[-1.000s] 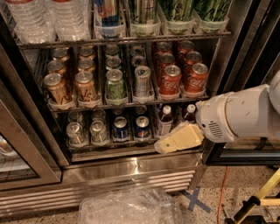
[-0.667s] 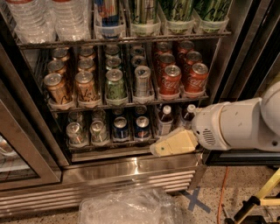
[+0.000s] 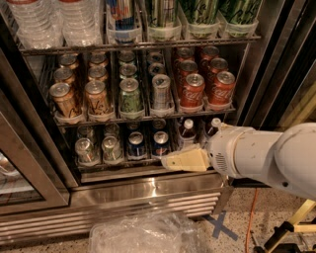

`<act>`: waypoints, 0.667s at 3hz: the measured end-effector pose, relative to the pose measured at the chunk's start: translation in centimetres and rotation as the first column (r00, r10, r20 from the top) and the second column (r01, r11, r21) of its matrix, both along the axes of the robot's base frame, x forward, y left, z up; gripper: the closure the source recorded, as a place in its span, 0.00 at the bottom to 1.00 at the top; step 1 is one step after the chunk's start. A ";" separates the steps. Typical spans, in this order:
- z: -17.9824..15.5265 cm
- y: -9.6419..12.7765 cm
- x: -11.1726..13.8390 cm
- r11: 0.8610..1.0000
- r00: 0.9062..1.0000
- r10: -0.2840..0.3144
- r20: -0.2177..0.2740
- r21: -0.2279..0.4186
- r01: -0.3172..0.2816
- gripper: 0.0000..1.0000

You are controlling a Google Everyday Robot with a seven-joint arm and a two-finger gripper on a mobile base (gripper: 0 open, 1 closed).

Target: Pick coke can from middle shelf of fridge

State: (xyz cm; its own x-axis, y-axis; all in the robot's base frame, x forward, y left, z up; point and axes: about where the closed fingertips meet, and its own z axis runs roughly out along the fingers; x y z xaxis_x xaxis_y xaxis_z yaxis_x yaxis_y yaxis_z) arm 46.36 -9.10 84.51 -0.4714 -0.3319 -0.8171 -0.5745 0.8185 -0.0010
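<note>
A: Gripper?
B: gripper (image 3: 181,160) sits low, in front of the bottom rack's front edge, just above the steel sill; tan wedge pointing left; white arm (image 3: 266,158) comes in from the right.
A: Wide, narrow, holding?
B: cannot tell; it shows as one flat wedge from this angle; nothing visible in it.
A: Target?
B: coke can (image 3: 191,91) stands upright at the front of its lane on the middle shelf (image 3: 148,117); second lane from the right; another red can (image 3: 220,88) is just beside it on the right; more red cans queue behind both.
A: Gripper versus can?
B: well apart; gripper is below the can, a rack lower, slightly left of it.
A: Rest of that shelf?
B: left to right: two lanes of gold cans (image 3: 64,99); green can (image 3: 130,96); silver can (image 3: 161,91); then the reds; all in clear trays.
A: Other racks?
B: top rack has water bottles (image 3: 49,20) on the left, tall cans (image 3: 163,15) to the right; bottom rack has silver cans, blue cans (image 3: 136,144), small bottles (image 3: 186,129) with white caps just beside the arm.
A: Fridge?
B: fridge (image 3: 148,190) is open in front of the racks; glass door (image 3: 24,183) at left; slatted grille (image 3: 123,217) below.
A: Floor?
B: crumpled clear plastic (image 3: 143,234); blue tape cross (image 3: 219,225); orange cable (image 3: 249,217).
</note>
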 end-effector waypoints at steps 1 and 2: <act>0.2 0.3 -0.3 1.000 1.000 -0.002 0.002 0.009 0.002 0.00; -0.7 0.4 -0.1 0.999 0.998 -0.051 0.023 -0.011 0.051 0.00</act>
